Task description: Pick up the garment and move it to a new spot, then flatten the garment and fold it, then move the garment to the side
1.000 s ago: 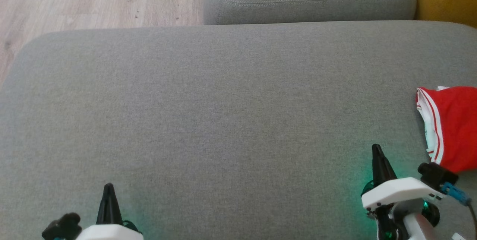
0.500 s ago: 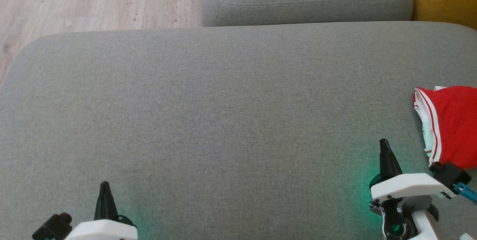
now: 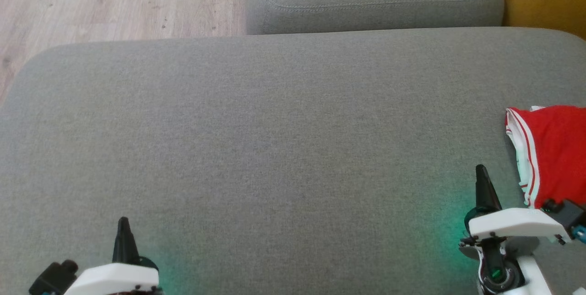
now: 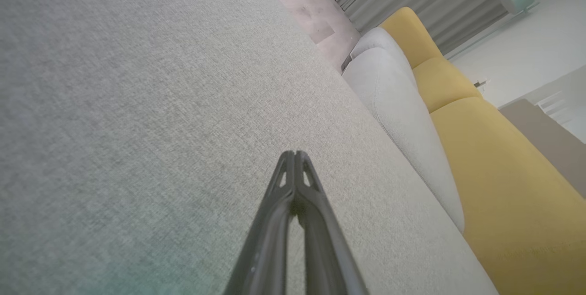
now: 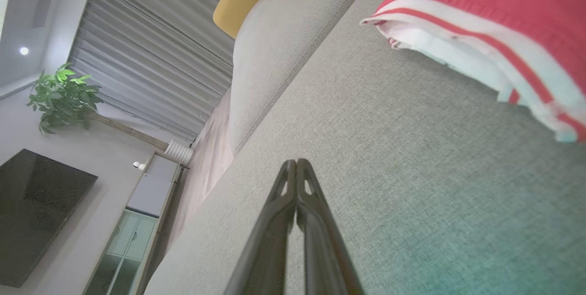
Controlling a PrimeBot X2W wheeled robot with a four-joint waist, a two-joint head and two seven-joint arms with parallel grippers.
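Your left gripper [image 3: 122,228] and right gripper [image 3: 481,178] are both pinched closed and empty, I'm guessing because the red garment [image 3: 558,153] is already parked just right of the right one.

1. Soft, even daylight over the grey cushion [image 3: 274,125], no hard shadows or glare.
2. A green glow [image 3: 451,235] tints the fabric near the cushion's front edge, on both sides.
3. Wrist views bend at the edges. The red garment [image 5: 480,34] looks kinda smeary, and the close-up fabric in the left one is mush.
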